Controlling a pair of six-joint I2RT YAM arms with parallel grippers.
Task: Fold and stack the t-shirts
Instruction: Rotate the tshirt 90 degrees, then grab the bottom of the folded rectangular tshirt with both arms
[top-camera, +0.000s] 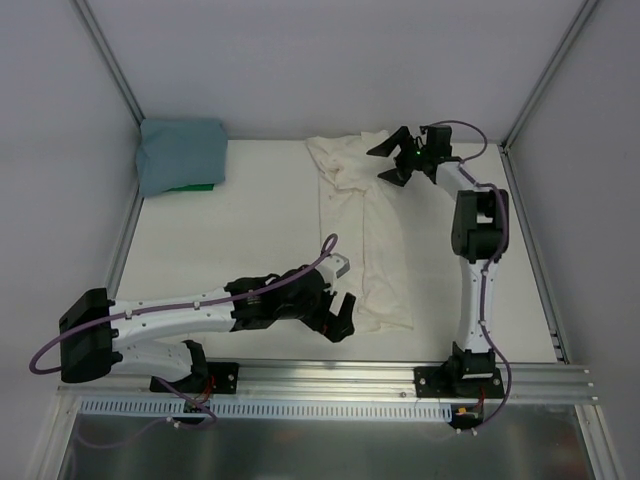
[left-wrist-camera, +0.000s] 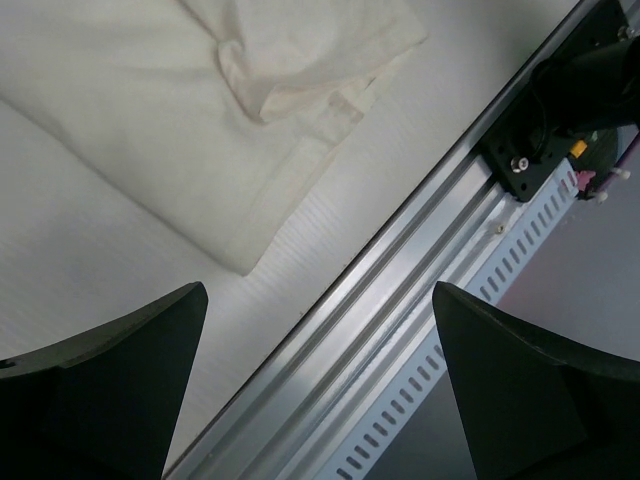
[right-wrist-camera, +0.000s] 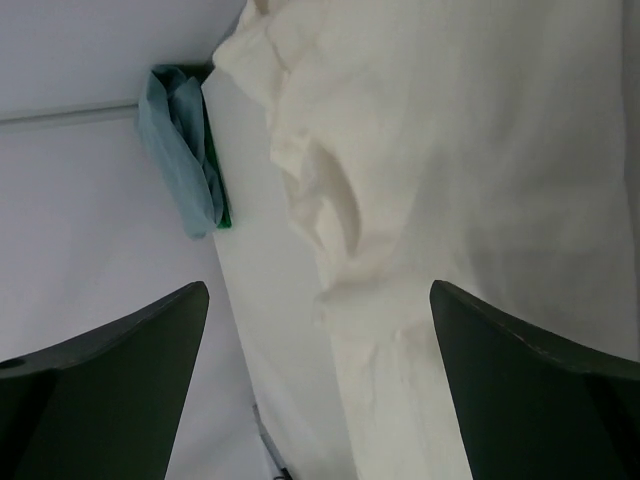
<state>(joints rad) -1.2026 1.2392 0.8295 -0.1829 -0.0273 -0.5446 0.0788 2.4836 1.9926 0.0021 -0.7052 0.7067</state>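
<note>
Shirt: cream tee (top-camera: 372, 235) a long strip between both claws | left gripper (top-camera: 340, 318) wide, empty, beside its near hem | right gripper (top-camera: 388, 162) wide, empty, over far end | teal tee (top-camera: 180, 155) well left of it | risk: single-layer pinch may skew fold

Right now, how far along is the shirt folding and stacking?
Done: the teal shirt sits folded in the far left corner. In hand: the cream shirt lies as a long narrow strip, rumpled at its far end; the left gripper hangs open by its near end and the right gripper open over its far end, neither holding cloth. Left: fold the cream shirt shorter and stack the two.
</note>
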